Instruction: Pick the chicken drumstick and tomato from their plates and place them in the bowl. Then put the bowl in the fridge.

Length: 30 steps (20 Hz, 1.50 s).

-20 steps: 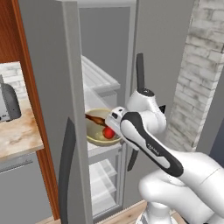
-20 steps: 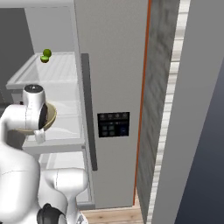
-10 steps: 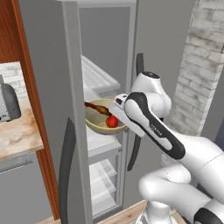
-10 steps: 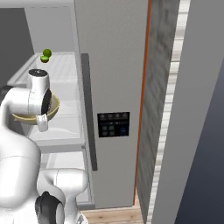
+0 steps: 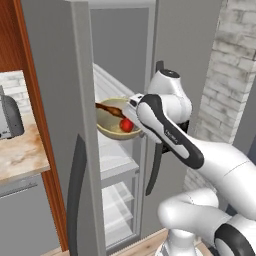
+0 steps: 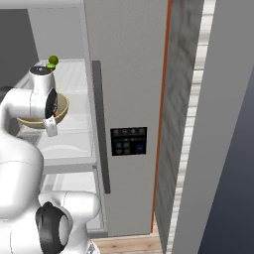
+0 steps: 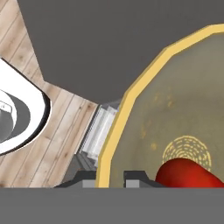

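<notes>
The olive-tan bowl (image 5: 113, 131) hangs in the air at the open fridge (image 5: 56, 95), just above a glass shelf (image 5: 118, 161). The dark chicken drumstick (image 5: 110, 109) leans against the bowl's far-left rim and the red tomato (image 5: 127, 125) lies at its right side. In the hand view my gripper (image 7: 111, 178) is shut on the bowl's yellow rim (image 7: 131, 94), one fingertip on each side, with the tomato (image 7: 188, 175) close inside. From the right, the bowl (image 6: 61, 111) shows past my forearm over the shelf (image 6: 69, 141). The plates are out of view.
The fridge's left door (image 5: 75, 165) stands open beside the bowl, and the closed right door (image 6: 129, 74) carries a dark panel. Two small green fruits (image 6: 52, 62) sit at the back of an upper shelf. A toaster (image 5: 9, 119) stands on the marble-topped counter (image 5: 20, 152) at left.
My arm has lifted the bowl with the drumstick and tomato and carried it further in between the fridge doors, over the shelf. The gripper has stayed shut on the rim.
</notes>
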### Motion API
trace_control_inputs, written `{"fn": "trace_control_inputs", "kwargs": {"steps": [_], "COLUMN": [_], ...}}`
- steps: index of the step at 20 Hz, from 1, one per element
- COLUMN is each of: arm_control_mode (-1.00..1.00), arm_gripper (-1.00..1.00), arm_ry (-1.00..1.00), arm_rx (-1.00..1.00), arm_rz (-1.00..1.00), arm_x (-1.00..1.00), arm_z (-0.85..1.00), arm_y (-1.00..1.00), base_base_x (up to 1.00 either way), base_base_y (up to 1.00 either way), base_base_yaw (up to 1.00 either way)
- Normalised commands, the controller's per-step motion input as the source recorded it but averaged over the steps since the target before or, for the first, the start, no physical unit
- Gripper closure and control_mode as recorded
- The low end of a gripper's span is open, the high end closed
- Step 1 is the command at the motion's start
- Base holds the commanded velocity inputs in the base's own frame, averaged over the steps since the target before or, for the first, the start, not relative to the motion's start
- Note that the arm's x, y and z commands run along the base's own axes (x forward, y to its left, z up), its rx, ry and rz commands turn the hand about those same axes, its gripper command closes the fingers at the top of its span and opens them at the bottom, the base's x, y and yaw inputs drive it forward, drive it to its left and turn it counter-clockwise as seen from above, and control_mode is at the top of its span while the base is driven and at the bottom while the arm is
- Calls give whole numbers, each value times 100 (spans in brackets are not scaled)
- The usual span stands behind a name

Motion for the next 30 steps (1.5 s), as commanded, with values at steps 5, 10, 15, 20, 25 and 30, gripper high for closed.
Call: {"fn": "trace_control_inputs", "kwargs": {"steps": [5,10,15,20,25,30], "arm_control_mode": [-100,-100,-100,-100,-100,-100], "arm_gripper": [100,100,100,100,100,100], "arm_ry": [-22,-7,0,0,0,4], "arm_rx": [0,0,0,0,-4,-4], "arm_rz": [0,0,0,0,0,0], "arm_x": [27,47,56,44,42,38], "arm_z": [26,24,25,35,33,12], "arm_y": [0,0,2,11,27,27], "base_base_x": [0,0,0,0,0,0], "base_base_y": [0,0,0,0,0,0], "base_base_yaw": [0,0,0,0,0,0]}}
